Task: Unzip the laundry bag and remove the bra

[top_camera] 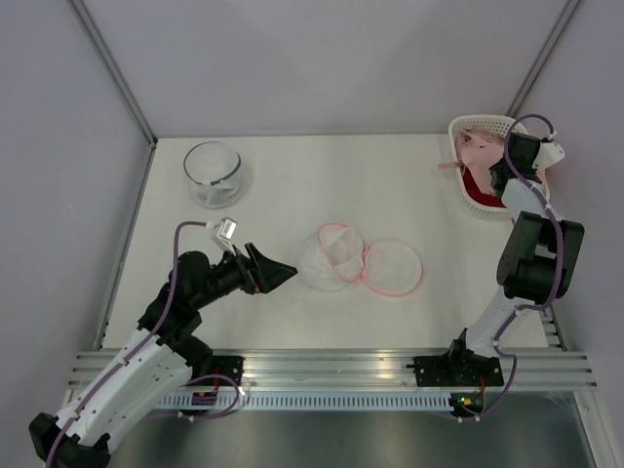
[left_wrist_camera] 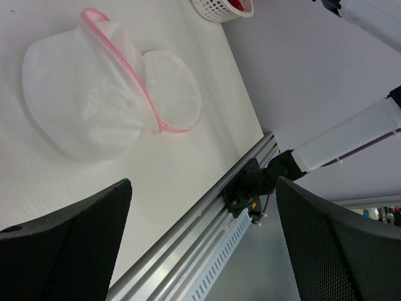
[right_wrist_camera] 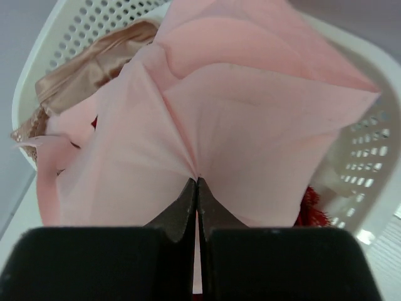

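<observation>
One laundry bag [top_camera: 336, 261] lies unzipped; right fingers [right_wrist_camera: 182, 210] pinch one bra [right_wrist_camera: 238, 125] over one basket [right_wrist_camera: 366, 160], left fingers [left_wrist_camera: 75, 241] wide.

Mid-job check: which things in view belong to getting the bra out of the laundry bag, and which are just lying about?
Job:
laundry bag, open mid-table
bra, pinched in the right tool
left tool, open, near the bag

Lying about:
grey-trimmed mesh laundry bag
white lattice basket
red garment
tan satin garment

Mesh laundry bag [top_camera: 328, 261], smooth cloth bra [right_wrist_camera: 219, 119]
</observation>
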### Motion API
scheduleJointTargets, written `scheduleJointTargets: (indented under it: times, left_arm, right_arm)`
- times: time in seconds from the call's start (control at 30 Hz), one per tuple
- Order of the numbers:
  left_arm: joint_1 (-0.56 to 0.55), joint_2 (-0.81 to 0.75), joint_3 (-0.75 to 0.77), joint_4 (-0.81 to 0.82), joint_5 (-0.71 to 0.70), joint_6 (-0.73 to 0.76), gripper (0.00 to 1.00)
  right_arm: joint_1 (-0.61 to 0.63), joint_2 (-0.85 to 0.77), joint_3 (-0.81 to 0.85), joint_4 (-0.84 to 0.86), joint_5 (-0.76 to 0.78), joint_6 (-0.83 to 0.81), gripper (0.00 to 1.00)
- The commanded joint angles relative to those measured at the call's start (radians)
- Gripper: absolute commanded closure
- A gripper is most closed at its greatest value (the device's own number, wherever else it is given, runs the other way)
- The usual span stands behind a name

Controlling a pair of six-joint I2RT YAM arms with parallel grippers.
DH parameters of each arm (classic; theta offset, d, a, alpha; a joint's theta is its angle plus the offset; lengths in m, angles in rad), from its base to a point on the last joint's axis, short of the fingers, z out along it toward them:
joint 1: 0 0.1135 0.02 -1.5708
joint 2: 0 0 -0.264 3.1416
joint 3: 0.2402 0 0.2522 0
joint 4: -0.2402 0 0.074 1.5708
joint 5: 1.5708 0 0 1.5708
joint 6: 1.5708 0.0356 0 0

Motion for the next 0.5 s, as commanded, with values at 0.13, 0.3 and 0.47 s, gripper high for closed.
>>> scheduleJointTargets:
  times: [0.13, 0.3, 0.47]
  left_arm:
    - [0.004, -0.035, -0.03, 0.037, 0.023, -0.045, 0.0]
    - [0.004, -0.038, -0.027, 0.036, 0.02, -0.05, 0.0]
    - [0.004, -0.057, -0.021, 0.022, 0.019, -0.061, 0.0]
  right_arm:
    - [-0.034, -0.022, 0.054, -0.11, 0.138, 0.064, 1.0]
    - [-0.049, 0.041, 0.129, -0.146, 0.061, 0.062, 0.99]
    - [-0.049, 0.031, 0.123, -0.076, -0.021, 0.046, 0.69]
